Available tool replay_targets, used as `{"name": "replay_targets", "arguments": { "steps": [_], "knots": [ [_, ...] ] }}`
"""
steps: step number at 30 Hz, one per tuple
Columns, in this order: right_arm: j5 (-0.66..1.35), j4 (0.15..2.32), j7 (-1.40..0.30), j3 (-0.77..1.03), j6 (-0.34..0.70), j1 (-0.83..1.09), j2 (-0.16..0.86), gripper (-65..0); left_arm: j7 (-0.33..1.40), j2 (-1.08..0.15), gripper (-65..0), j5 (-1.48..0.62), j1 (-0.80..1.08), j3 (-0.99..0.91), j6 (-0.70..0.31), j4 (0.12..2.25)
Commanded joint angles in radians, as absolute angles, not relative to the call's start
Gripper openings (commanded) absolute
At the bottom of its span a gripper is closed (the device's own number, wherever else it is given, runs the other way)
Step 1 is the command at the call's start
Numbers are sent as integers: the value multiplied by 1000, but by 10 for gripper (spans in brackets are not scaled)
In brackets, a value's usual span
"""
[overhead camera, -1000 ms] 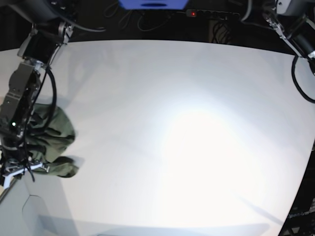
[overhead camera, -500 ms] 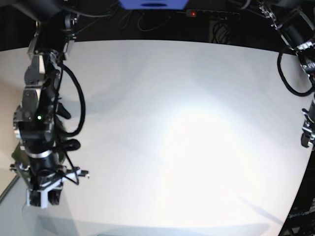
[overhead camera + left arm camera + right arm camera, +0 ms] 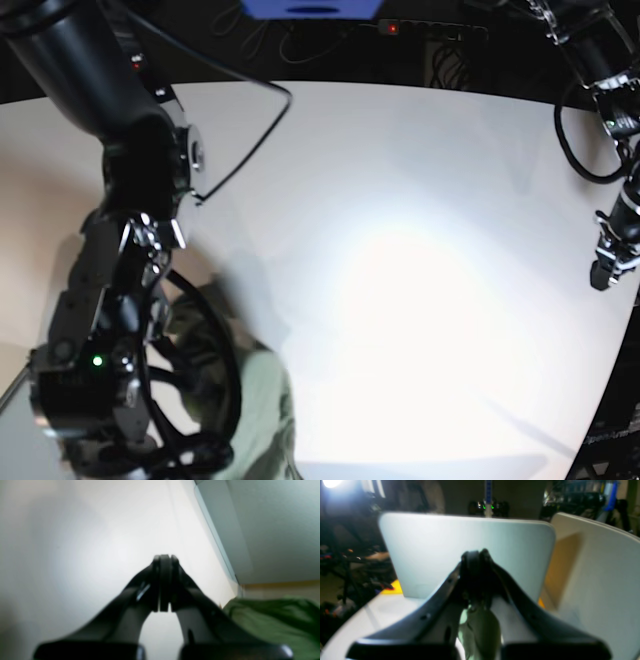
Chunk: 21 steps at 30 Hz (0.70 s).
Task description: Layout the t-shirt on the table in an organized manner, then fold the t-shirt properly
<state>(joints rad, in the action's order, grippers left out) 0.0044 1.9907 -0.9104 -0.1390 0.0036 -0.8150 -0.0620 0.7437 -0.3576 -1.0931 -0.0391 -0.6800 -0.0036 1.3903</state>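
The olive-green t-shirt (image 3: 258, 408) hangs bunched at the lower left of the white table (image 3: 420, 180), partly hidden behind the big dark right arm (image 3: 120, 300). In the right wrist view my right gripper (image 3: 476, 555) is shut on a fold of the t-shirt (image 3: 481, 627), which hangs between the fingers. My left gripper (image 3: 603, 275) is at the table's right edge. In the left wrist view it (image 3: 164, 560) is shut and empty above the table (image 3: 75, 542), with green cloth (image 3: 275, 622) at the lower right.
A pale rounded panel (image 3: 470, 542) stands beyond the right gripper, with dark clutter behind it. A grey surface (image 3: 262, 525) lies past the table's edge in the left wrist view. A power strip (image 3: 430, 28) sits behind the table.
The right arm has risen and swung toward the camera, carrying the shirt from the left edge toward the lower middle left. The left arm has come down along the right edge.
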Motion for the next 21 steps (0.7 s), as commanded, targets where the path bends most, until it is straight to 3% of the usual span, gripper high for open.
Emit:
{"name": "replay_targets", "arguments": {
  "steps": [1,3,6,9,21],
  "knots": [
    [5,2002,-869,-140,7,-878,-84,-650,731,-384,-628,-1144,-53,-687,5,1408],
    [5,2000,-869,-140,7,-920,-117,-650,731,-398,-557,-1142,-53,-687,5,1408],
    [5,1983,-869,-147,7,-955,-157,-650,731,-410,-379,-1147,-53,-688,4,1408],
    [5,1951,-868,-186,7,-975,-157,-650,731,-407,-290,-1148,-59,-685,4,1409],
    [1,1948,-862,-343,4,-944,-157,-650,731,-295,-280,-1141,-45,-486,2,1567]
  ]
}}
